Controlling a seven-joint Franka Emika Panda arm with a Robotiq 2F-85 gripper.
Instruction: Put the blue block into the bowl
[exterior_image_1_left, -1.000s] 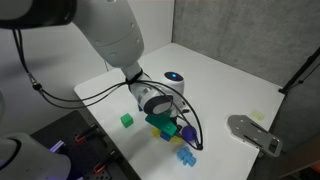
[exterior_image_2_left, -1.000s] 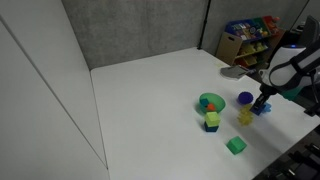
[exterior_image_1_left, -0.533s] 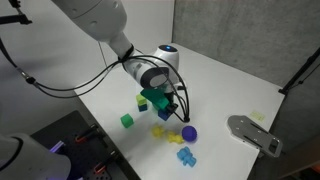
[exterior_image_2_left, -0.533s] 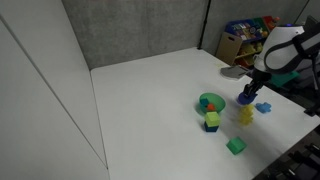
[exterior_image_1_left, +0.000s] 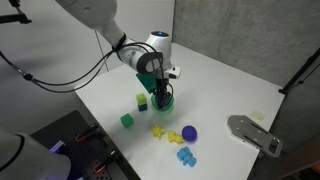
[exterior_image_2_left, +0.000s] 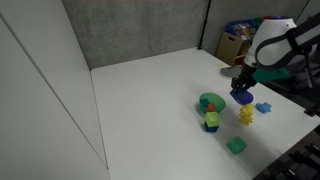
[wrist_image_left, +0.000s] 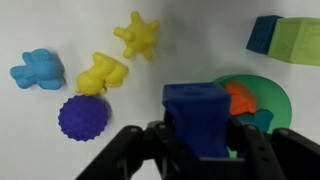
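My gripper (wrist_image_left: 200, 142) is shut on the blue block (wrist_image_left: 198, 115), a medium-blue cube held off the table between the black fingers. In the wrist view the green bowl (wrist_image_left: 268, 92) lies just right of and behind the block, with an orange piece and a teal piece inside. In the first exterior view the gripper (exterior_image_1_left: 158, 86) (exterior_image_2_left: 243, 88) shows over the bowl (exterior_image_1_left: 163, 102) (exterior_image_2_left: 210, 103), in the second to the right of it.
A purple knobbly ball (wrist_image_left: 82, 117), two yellow pieces (wrist_image_left: 102, 73) (wrist_image_left: 138, 36) and a cyan piece (wrist_image_left: 37, 69) lie left of the gripper in the wrist view. A small green-on-blue stack (wrist_image_left: 280, 36) (exterior_image_1_left: 142, 101) stands beside the bowl. A green cube (exterior_image_1_left: 127, 120) sits nearer the table edge.
The gripper has lifted the blue block from among the loose toys and carried it across toward the bowl. The other pieces have stayed put.
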